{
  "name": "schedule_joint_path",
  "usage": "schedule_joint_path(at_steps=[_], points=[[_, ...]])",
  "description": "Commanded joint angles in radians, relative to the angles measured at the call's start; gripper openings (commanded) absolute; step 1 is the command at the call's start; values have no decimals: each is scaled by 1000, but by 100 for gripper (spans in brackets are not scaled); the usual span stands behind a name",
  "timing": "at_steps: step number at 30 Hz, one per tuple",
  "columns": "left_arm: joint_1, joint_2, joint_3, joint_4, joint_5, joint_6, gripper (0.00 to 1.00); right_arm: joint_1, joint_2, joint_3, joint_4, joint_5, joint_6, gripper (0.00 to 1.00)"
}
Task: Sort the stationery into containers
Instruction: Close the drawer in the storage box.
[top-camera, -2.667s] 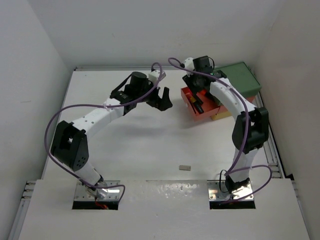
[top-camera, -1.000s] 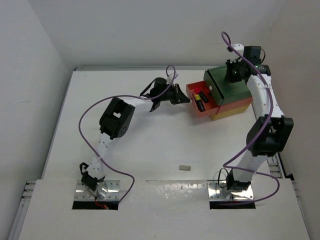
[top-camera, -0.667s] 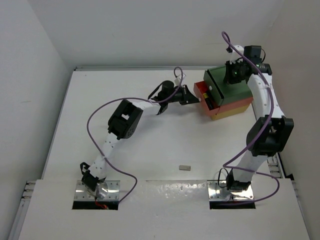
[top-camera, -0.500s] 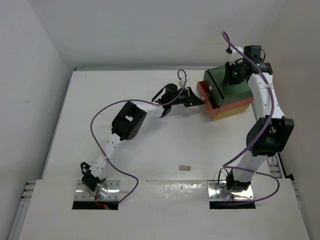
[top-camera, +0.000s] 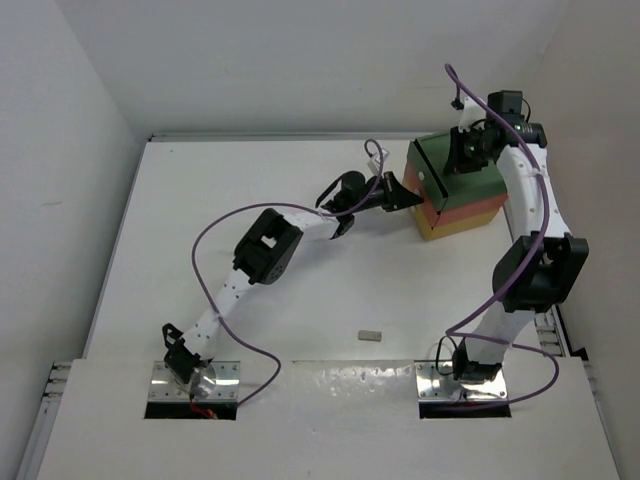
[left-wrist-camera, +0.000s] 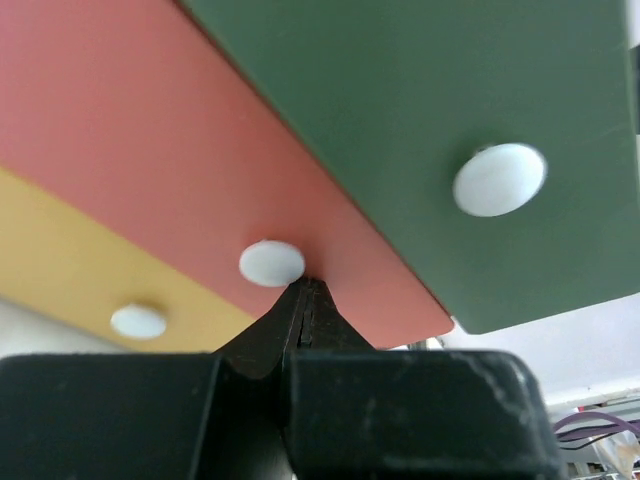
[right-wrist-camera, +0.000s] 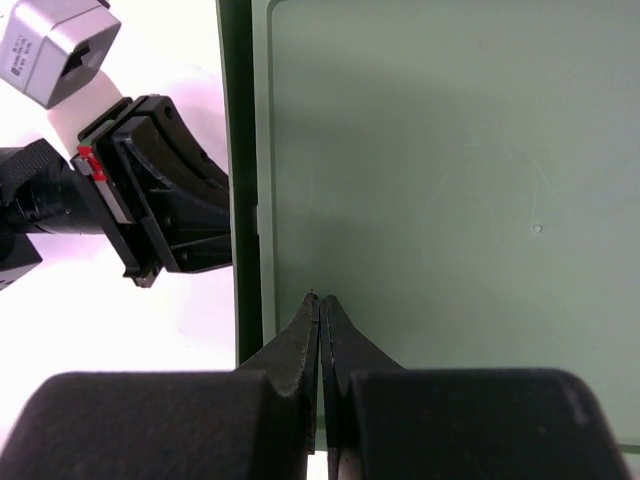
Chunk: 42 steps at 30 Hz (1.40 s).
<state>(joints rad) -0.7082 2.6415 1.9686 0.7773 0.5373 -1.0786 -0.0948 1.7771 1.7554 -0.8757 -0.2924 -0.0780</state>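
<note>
The containers are a stack of three drawers at the back right: green (top-camera: 470, 178) over coral-red (top-camera: 447, 208) over yellow (top-camera: 450, 228), all pushed in. My left gripper (top-camera: 409, 197) is shut, and its tips (left-wrist-camera: 305, 287) press on the coral-red drawer front (left-wrist-camera: 150, 150) beside its white knob (left-wrist-camera: 271, 263). My right gripper (top-camera: 463, 163) is shut, its tips (right-wrist-camera: 320, 298) resting on the green top (right-wrist-camera: 450, 180) near the front edge. Of the stationery only a small grey eraser (top-camera: 370, 335) shows, alone on the table near the front.
White walls close in the table (top-camera: 200, 200) on the left, back and right. The left arm's purple cable (top-camera: 215, 225) loops above the table. The green knob (left-wrist-camera: 499, 179) and yellow knob (left-wrist-camera: 139, 321) flank the left fingertips. The left gripper's body (right-wrist-camera: 170, 200) sits just off the stack's front.
My left gripper has moved right and pushed the open coral-red drawer fully into the stack, hiding the highlighters that lay in it. The right gripper has stayed on the green top.
</note>
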Motion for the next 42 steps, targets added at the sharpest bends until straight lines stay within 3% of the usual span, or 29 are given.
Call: schedule_joint_path(at_steps=[1,4,14,18,30,33,42], points=[[-16,32,49,120,-34,-7,1,7,13,35,-35,-13,14,0],[-22,57,68,122,-42,-10,6,9,16,38,-49,-14,12,0],[-27,68,70,116,-60,-24,7,9,7,30,-63,-28,18,0],[-7,2,-11,131,-51,-12,27,9,10,32,-55,-30,23,0],[68,-290,-276,83,9,16,48,9,18,21,0,-31,34,0],[72,-314,-280,54,19,3,58,12,18,23,4,-31,37,0],[58,-279,-197,36,20,-26,64,24,-2,6,9,-40,44,0]])
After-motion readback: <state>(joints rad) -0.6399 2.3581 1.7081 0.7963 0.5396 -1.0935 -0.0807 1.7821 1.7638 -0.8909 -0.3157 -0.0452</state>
